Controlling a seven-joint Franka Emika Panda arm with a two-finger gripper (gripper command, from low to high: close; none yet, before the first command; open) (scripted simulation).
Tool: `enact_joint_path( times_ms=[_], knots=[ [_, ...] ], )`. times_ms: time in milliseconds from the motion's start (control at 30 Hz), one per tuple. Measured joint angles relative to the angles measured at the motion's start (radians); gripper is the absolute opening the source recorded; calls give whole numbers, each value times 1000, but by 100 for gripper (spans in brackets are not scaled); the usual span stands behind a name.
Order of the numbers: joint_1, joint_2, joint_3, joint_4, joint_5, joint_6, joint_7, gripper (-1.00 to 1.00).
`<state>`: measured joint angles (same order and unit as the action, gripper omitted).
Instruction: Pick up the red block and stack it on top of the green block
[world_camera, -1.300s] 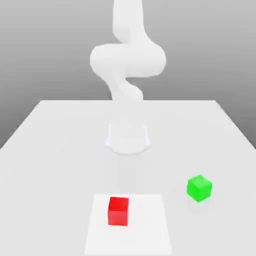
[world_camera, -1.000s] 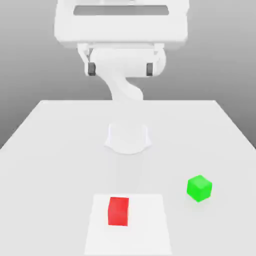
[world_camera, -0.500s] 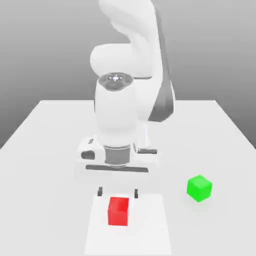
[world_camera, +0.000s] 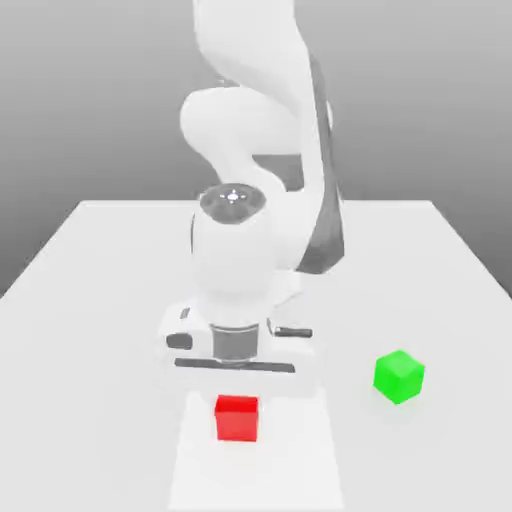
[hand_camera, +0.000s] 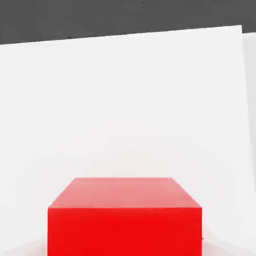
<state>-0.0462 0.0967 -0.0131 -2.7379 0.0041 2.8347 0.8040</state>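
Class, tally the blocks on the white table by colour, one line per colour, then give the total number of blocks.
Red block: 1
Green block: 1
Total: 2 blocks

No text, label or number can be read — none.

I had the white arm (world_camera: 250, 230) bent low over the table (world_camera: 100, 300), its hand directly above and behind the red block (world_camera: 237, 418). The green block (world_camera: 399, 376) sat apart toward the exterior view's right, on the bare tabletop.
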Motion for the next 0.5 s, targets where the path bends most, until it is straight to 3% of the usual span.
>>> enact_joint_path(
  times_ms=[500],
  knots=[
    [402,-263,298,-118,105,-139,374,-100]
  ],
)
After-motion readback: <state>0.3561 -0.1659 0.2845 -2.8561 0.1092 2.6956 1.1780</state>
